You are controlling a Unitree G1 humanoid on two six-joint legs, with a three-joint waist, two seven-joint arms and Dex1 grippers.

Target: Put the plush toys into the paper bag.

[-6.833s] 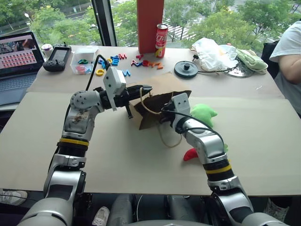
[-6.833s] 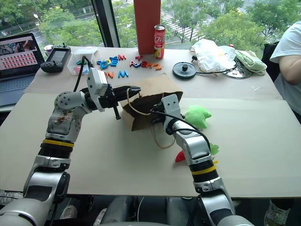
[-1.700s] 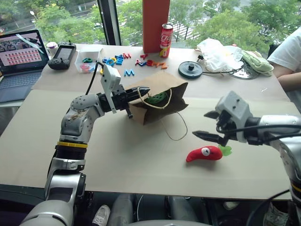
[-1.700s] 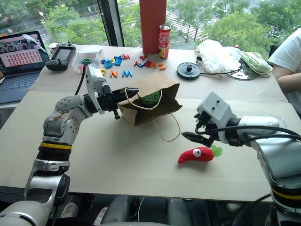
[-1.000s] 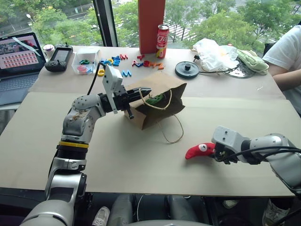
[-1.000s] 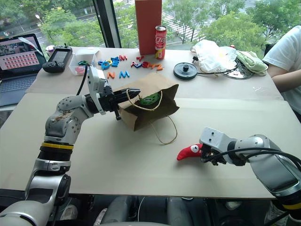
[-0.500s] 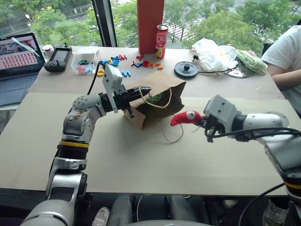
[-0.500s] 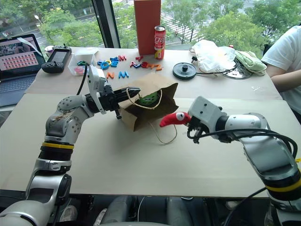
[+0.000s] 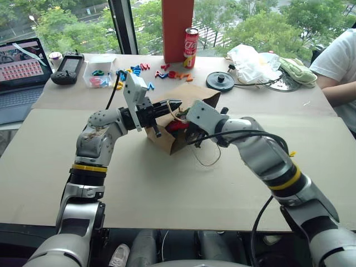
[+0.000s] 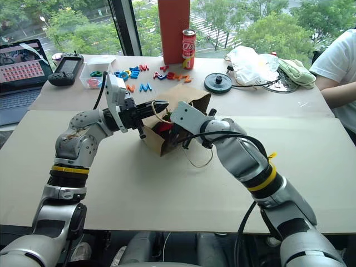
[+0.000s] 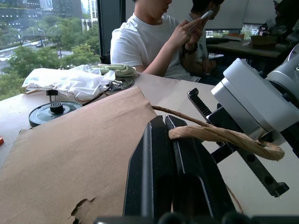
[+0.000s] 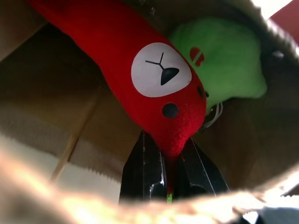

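The brown paper bag [image 9: 194, 93] lies on its side on the table, mouth towards me. My left gripper [image 9: 172, 104] is shut on one of its tan handles [image 11: 219, 136] and holds the mouth up. My right gripper [image 12: 167, 140] is shut on the red pepper toy [image 12: 154, 79], the stem end between its fingers and the white eye facing the camera. That toy [image 9: 177, 124] is inside the bag's mouth, with the right gripper [image 9: 186, 130] at the opening. The bright green toy [image 12: 224, 56] lies deeper in the bag, behind the red one.
The bag's second handle loop [image 9: 208, 158] trails on the table in front. Behind stand a red can [image 9: 191, 47], an orange post [image 9: 178, 25], plastic letters [image 9: 139, 71], a black disc [image 9: 221, 82] and a white plastic bag [image 9: 253, 55]. A laptop [image 9: 19, 64] is far left, a person [image 9: 339, 61] far right.
My right gripper picked the red pepper toy up off the table, then carried it left and up into the bag's mouth. The left gripper kept its hold on the handle.
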